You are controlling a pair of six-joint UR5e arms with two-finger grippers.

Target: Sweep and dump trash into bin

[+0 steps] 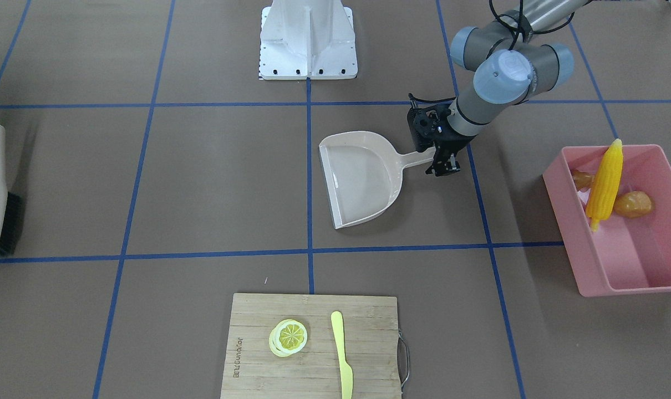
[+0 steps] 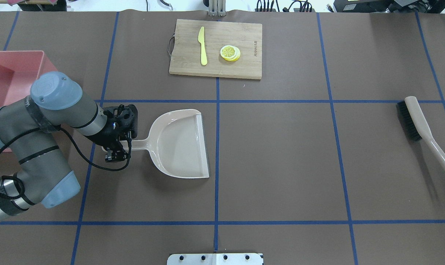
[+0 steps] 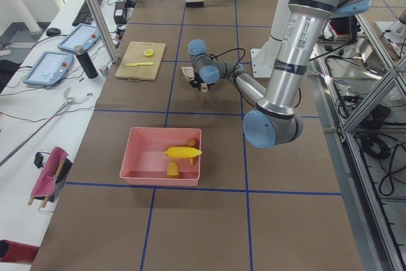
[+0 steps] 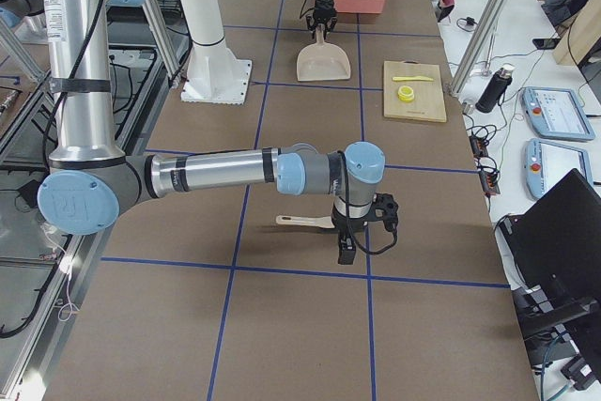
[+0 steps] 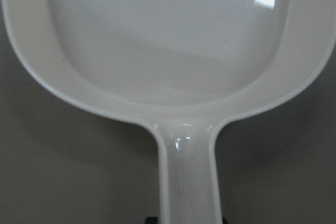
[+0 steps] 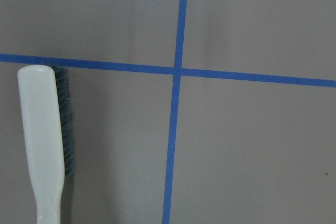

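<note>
Dumping: we are judging it done, the trash (image 1: 604, 180) lying in the bin (image 1: 640, 249).
Left jaws: straddling the empty dustpan (image 1: 360, 180) handle, grip unclear.
Right jaws: hovering near the brush (image 6: 42, 145), open.

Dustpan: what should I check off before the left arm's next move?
1. Trash in the bin: ok; corn cob and two brown pieces lie inside.
2. Dustpan empty, flat on the table: ok.
3. Left gripper at the dustpan handle, jaws either side: ok; whether clamped: cannot tell.
4. Brush lying on the table, well apart from the dustpan: ok.
5. Right gripper state: open.
</note>
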